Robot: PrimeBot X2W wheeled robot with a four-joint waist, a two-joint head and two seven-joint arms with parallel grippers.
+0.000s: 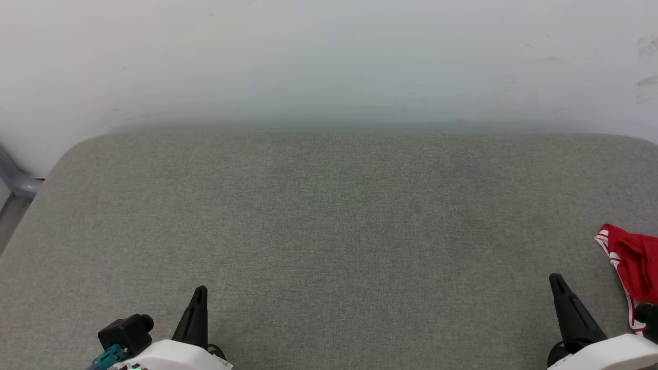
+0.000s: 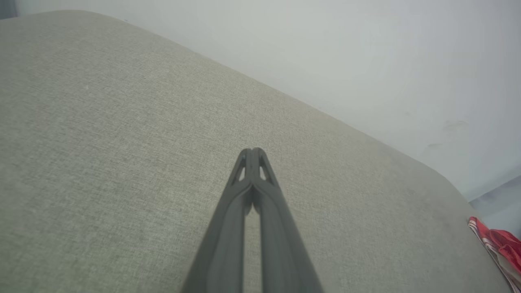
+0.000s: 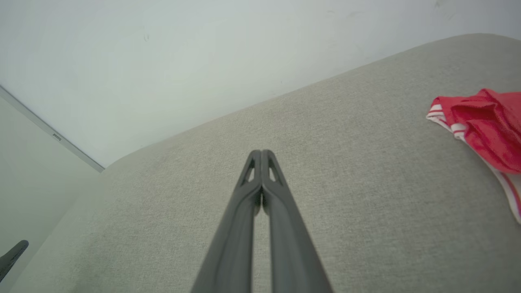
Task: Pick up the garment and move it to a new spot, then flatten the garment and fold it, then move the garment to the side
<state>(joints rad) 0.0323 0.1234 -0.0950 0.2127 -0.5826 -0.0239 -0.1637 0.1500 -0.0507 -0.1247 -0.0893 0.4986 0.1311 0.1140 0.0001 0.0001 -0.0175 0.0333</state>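
Here, in the head view, a grey fabric-covered surface (image 1: 329, 231) with rounded far corners is seen against a pale wall (image 1: 329, 61). The left gripper (image 1: 200, 292) is placed at the lower left and the right gripper (image 1: 556, 280) at the lower right, both over the near part of the surface. Each pair of dark fingers is pressed together into a single point, and nothing is held. The garment (image 1: 631, 262) is found at the right edge, bunched in a red heap with red-and-white striped trim (part of it is cut off by the frame). It lies on the surface just beside the right gripper, on its outer side and not touched by the fingers, and it is well apart from the left gripper. A grey bar (image 1: 15, 182) is seen past the surface's far left corner.

In the left wrist view, the left gripper's two fingers are shown closed tip against tip over bare fabric, with only a narrow slit lower down. The garment is glimpsed at the lower right edge.

In the right wrist view, the right gripper's fingers are likewise shown shut at the tips, with nothing between them. The garment is seen at the right, crumpled, its striped hem turned toward the fingers and clear of them. A dark fingertip of the other arm is caught at the lower left corner.
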